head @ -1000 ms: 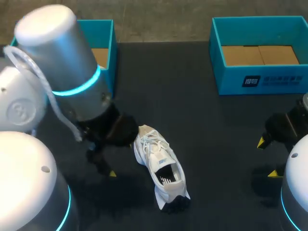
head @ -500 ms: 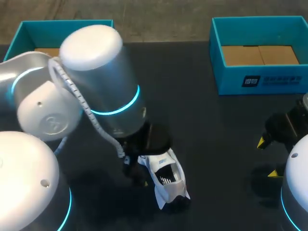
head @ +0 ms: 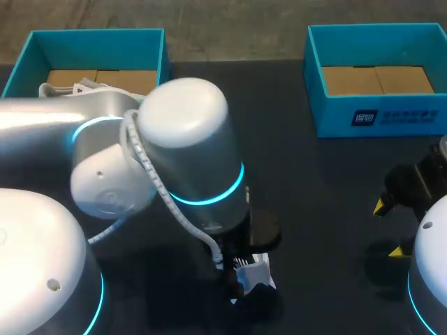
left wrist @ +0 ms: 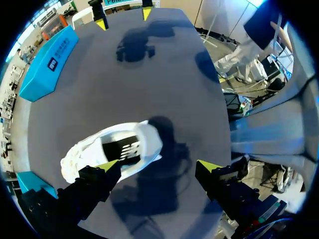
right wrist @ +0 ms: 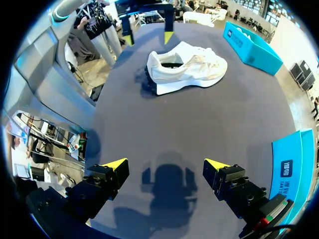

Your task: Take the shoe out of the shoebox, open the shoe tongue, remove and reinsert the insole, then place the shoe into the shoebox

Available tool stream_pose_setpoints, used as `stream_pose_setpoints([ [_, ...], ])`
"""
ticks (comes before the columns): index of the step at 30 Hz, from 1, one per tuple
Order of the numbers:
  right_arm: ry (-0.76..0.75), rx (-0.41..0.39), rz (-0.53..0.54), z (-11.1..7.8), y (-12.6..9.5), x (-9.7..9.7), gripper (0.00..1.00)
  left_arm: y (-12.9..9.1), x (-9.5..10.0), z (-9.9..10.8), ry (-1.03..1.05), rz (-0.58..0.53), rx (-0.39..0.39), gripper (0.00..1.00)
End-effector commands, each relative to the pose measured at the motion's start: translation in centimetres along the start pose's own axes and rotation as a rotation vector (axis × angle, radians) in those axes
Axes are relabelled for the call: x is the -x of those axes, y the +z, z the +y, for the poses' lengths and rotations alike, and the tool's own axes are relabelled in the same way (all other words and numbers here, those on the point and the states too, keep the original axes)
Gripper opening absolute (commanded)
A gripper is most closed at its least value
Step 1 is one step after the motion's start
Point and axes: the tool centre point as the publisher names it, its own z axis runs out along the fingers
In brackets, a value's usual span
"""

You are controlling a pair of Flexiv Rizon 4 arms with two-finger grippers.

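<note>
The white shoe (left wrist: 94, 154) stands upright on its sole on the dark table (head: 314, 174), heel opening facing my left gripper (left wrist: 158, 166). That gripper hangs open just above the heel end, with one yellow fingertip (left wrist: 107, 165) over the collar and the other out over bare table. In the head view my left arm (head: 188, 160) hides most of the shoe (head: 255, 273). My right gripper (right wrist: 166, 164) stands open over bare table near the right edge, far from the shoe (right wrist: 187, 67). The right shoebox (head: 377, 77) holds only its brown floor.
A second teal box (head: 91, 49) stands at the back left with something white (head: 70, 89) inside. My right gripper (head: 389, 229) and its shadow sit at the table's right side.
My left arm has swung right from beside the shoe to over its heel end, now covering most of it in the head view. The right arm and the shoe have stayed put.
</note>
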Motion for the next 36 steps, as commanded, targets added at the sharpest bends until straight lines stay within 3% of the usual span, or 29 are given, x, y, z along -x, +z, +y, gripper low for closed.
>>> stream_pose_setpoints([
  [1, 0.000, -0.002, -0.003, 0.0, 0.1, -0.2, 1.00, 2.3, 0.2, -1.6, -0.032, -0.006, 0.016, 1.00],
  [8, 0.000, -0.002, -0.003, 0.0, 0.1, -0.2, 1.00, 3.9, 0.8, -2.0, -0.094, 0.021, 0.003, 1.00],
  [20, 0.000, -0.002, -0.003, 0.0, 0.1, -0.2, 1.00, 6.3, 0.2, -2.3, -0.155, 0.063, 0.040, 1.00],
  [32, 0.000, -0.002, -0.003, 0.0, 0.1, -0.2, 1.00, 8.0, 0.7, -2.3, -0.219, 0.044, 0.058, 1.00],
  [36, 0.000, -0.002, -0.003, 0.0, 0.1, -0.2, 1.00, 8.1, 0.6, -2.4, -0.221, 0.039, 0.066, 0.94],
])
